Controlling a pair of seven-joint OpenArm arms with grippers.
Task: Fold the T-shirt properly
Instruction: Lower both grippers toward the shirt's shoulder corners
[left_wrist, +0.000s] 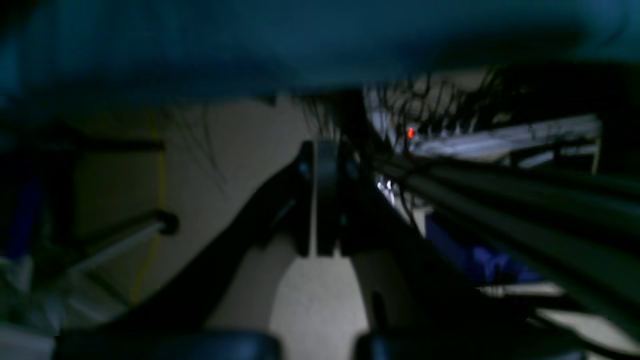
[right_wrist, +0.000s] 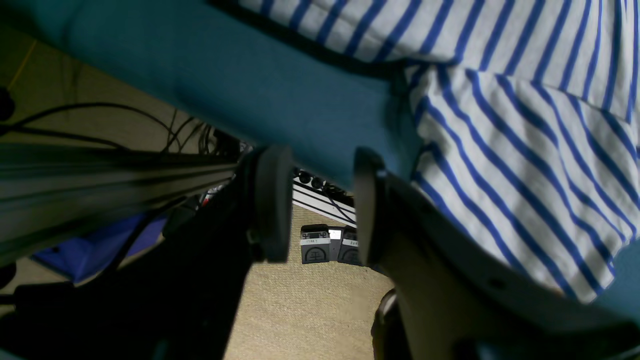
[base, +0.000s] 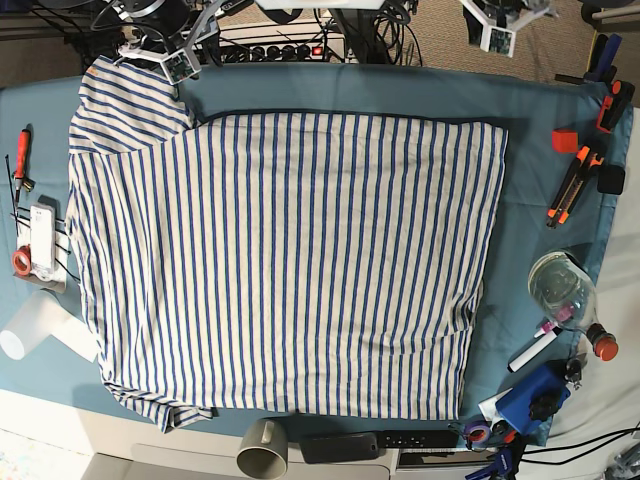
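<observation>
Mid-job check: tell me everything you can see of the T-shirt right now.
The T-shirt is soft-looking white cloth with thin blue stripes, spread mostly flat on the teal table cloth. In the base view its stripes run top to bottom. One sleeve sticks out at the upper left, reaching the table's far edge, and the lower left corner is bunched. Its left edge meets a white tube. In the right wrist view the sleeve drapes over the table edge beside the open right claw, which holds nothing. No neck label shows.

right gripper (right_wrist: 322, 202): two black fingers, each capped with a rounded oval pad (right_wrist: 272, 202); one finger arm has a small screw hole. left gripper (left_wrist: 325, 200): black, blurry, with a grey centre strip. In the base view, the wrist parts are white.
</observation>
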